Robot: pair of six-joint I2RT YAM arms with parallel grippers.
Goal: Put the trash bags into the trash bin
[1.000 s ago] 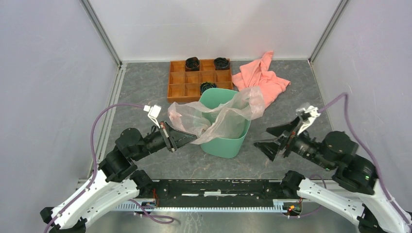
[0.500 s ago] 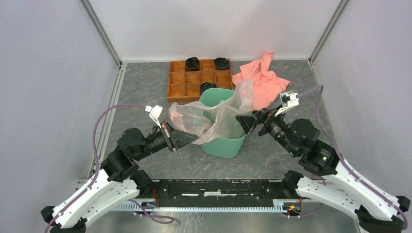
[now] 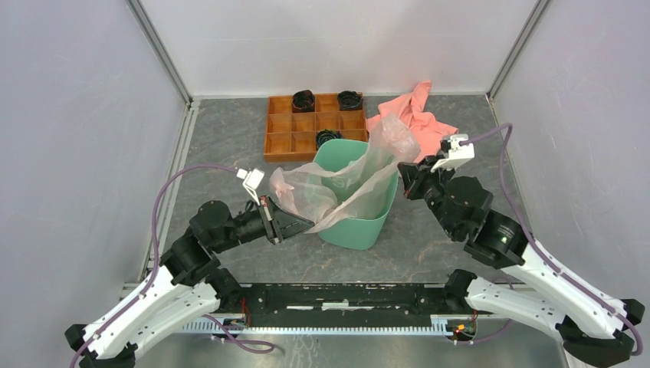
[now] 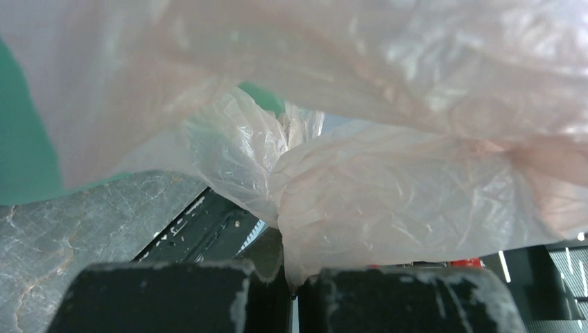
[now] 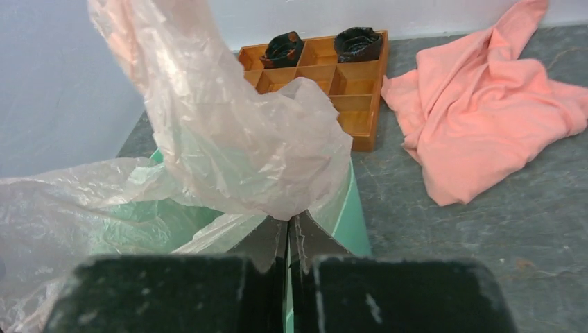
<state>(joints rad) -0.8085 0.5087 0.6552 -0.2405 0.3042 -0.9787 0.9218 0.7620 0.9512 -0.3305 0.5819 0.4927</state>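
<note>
The trash bag (image 3: 345,180), thin pale pink film, lies stretched across the mouth of the mint-green trash bin (image 3: 360,226) and sags partly inside. My left gripper (image 3: 306,224) is shut on the bag's left end, just outside the bin's left wall. In the left wrist view the film (image 4: 388,208) bunches right at the closed tips (image 4: 291,274). My right gripper (image 3: 403,170) is shut on the bag's right end above the bin's right rim. In the right wrist view the film (image 5: 236,146) rises from the closed tips (image 5: 288,222), with the bin wall (image 5: 350,215) below.
An orange compartmented tray (image 3: 283,142) holding black pieces stands behind the bin. A salmon-pink cloth (image 3: 421,123) lies at the back right, close to my right arm. White enclosure walls stand on three sides.
My right arm swung in from the right to the bin's right rim and its jaws went from open to shut on the bag. The left gripper kept its hold.
</note>
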